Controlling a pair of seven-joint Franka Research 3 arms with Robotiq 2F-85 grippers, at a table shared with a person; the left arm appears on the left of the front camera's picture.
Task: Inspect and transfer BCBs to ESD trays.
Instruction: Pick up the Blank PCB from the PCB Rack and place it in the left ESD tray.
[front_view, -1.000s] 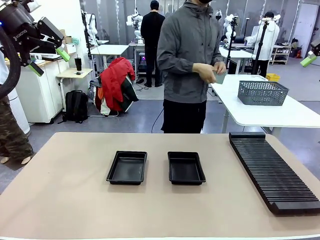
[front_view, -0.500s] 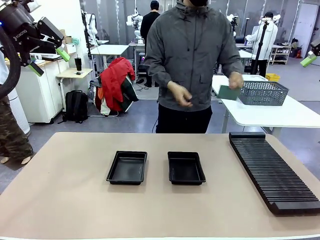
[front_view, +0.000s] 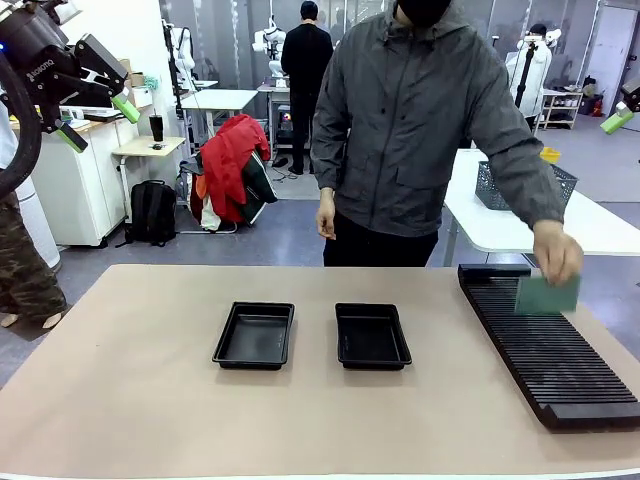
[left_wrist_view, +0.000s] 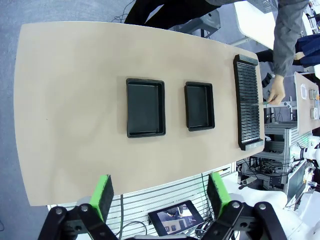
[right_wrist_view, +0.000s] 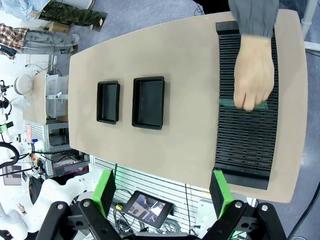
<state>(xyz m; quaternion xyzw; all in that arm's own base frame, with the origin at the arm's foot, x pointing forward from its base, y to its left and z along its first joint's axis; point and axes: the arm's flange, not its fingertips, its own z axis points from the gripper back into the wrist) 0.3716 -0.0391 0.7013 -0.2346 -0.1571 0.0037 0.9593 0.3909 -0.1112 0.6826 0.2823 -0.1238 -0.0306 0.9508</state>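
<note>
Appearing thin, stiff, light, the BCB (front_view: 547, 297) at 3 o'clock is best edge-pinched; left hand (left_wrist_view: 159, 190) and right hand (right_wrist_view: 161, 187) are spread.

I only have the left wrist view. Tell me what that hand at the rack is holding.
Observer: From the front, the person's hand holds a green BCB upright over the rack.
Operator: Give me its alignment with the slots.
Observer: The right wrist view has the BCB edge-on under the hand, running parallel to the slots. Whether it is seated in one I cannot tell.
</note>
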